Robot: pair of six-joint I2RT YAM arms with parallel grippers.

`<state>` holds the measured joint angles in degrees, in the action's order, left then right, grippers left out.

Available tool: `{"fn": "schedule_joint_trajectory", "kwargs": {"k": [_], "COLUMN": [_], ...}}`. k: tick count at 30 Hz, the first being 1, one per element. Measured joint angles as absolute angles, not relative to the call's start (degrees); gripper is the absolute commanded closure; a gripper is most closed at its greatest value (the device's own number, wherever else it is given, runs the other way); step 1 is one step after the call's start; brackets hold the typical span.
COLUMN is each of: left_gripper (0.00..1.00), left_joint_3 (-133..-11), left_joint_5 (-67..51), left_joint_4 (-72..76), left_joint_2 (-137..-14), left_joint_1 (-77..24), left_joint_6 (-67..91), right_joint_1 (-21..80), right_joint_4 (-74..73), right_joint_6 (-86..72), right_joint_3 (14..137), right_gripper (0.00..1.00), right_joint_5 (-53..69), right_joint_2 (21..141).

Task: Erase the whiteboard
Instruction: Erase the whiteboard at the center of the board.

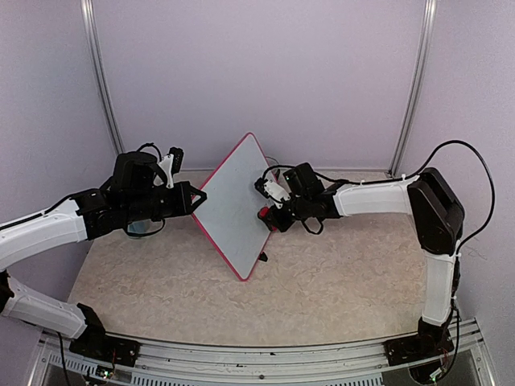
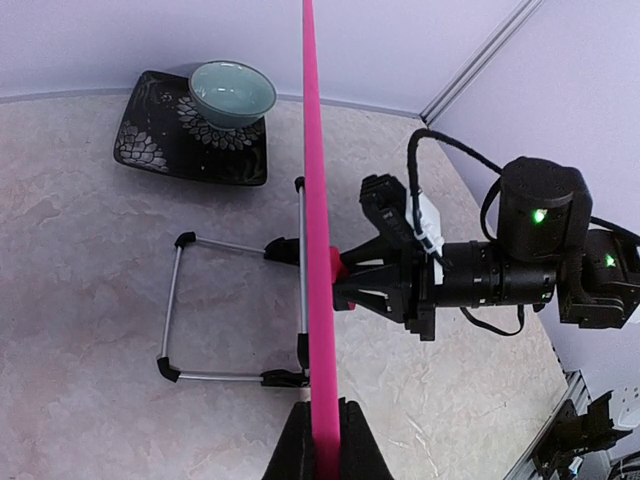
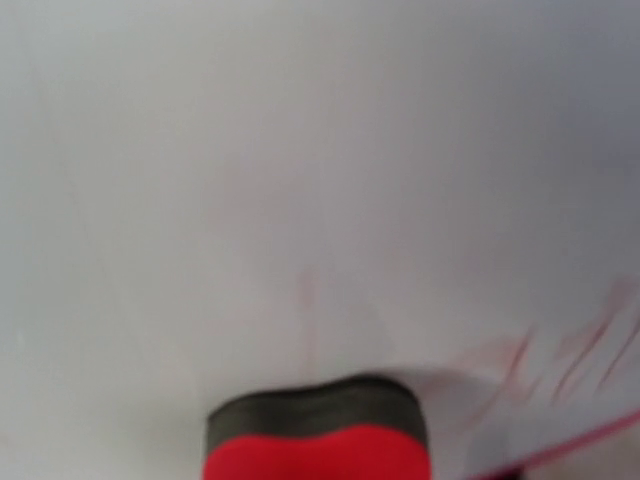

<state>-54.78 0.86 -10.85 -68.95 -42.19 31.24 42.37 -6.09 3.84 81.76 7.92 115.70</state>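
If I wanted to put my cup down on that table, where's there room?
Best spot: the bare table strip between the whiteboard's low corner and the arm bases. Also free: under the right arm, toward the right edge. Crowded: mid-table around the board and eraser, and beside it, the wire stand, plate, bowl.

This was a robotics lab test cell rather than a lived-in room. Plain lilac walls (image 1: 257, 72) closed in a small table on three sides, joined at the back corners by bare metal posts (image 1: 100, 88). The tabletop (image 1: 338, 281) was a stone-patterned sheet. A slotted metal rail (image 1: 265, 366) ran along its near edge, with two white-and-black robot arms (image 1: 40, 233) bolted there (a green light (image 2: 538, 215) glowed on one). A patterned plate (image 2: 160, 150) and a bowl (image 2: 232, 92) sat by the wall.
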Motion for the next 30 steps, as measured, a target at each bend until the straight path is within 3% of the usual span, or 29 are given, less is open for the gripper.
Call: {"fn": "schedule_joint_trajectory", "kwargs": {"k": [10, 22, 30], "left_gripper": [1.00, 1.00, 1.00], "left_joint_3": [-54.8, -54.8, -54.5], "left_joint_5": [-0.7, -1.1, -0.8], "left_joint_4": [-12.5, -14.4, -15.6], "left_joint_2": [-67.8, -66.8, -66.2], "left_joint_1": [-42.2, -42.2, -42.1], "left_joint_6": [30.6, 30.5, 30.6], "right_joint_1": [42.2, 42.3, 42.2], "right_joint_4": [-7.0, -12.1, -6.5], "right_joint_6": [3.6, 4.3, 4.1], "right_joint_3": [77.7, 92.6, 84.5], "right_gripper": [1.00, 1.00, 1.00], "right_joint_5": [9.3, 11.9, 12.4], "right_joint_2": [115.7, 115.7, 115.6]}}
